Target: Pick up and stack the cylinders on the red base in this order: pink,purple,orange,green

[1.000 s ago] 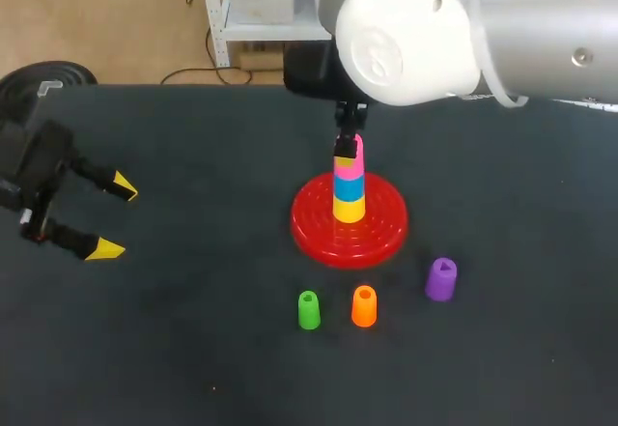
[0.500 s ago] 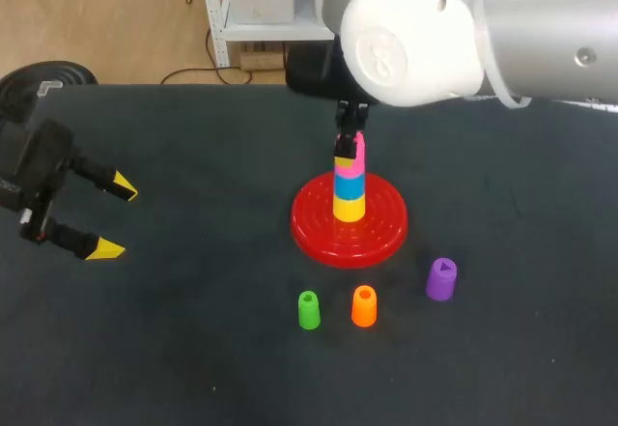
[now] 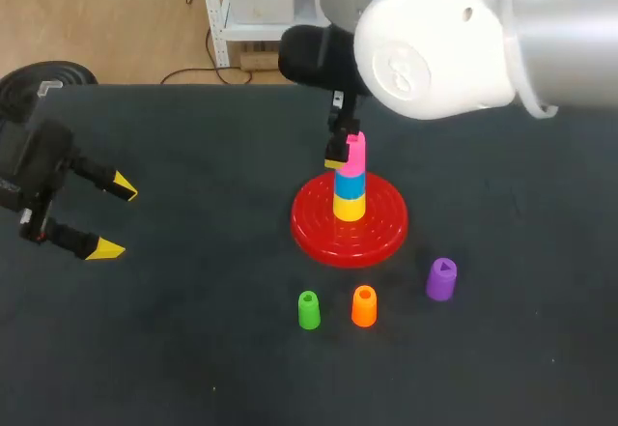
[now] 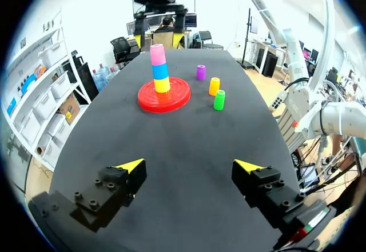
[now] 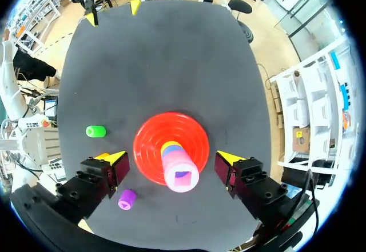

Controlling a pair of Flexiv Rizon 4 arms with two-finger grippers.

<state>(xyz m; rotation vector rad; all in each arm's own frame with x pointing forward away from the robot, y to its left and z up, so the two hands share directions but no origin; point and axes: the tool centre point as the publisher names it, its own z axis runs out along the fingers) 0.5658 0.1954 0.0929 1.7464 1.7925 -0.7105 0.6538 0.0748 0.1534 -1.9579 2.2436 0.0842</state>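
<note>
Evidently the pink step was all but done: near the middle of the table [image 3: 193, 368] the base [image 3: 319, 233] carried a yellow cylinder [image 3: 349, 209], a blue cylinder [image 3: 349, 184] and pink [image 3: 355, 156] on top. The right gripper [image 5: 171, 157] hung over that stack, fingers spread wide either side of pink and touching nothing, and the left gripper [image 4: 189, 165] sat near the left edge, equally wide and empty. Purple [image 3: 440, 279] looked due next, standing beside orange [image 3: 364, 306] and green [image 3: 308, 310] toward the robot-side edge, so the right arm would need to lift clear and come down over it.
</note>
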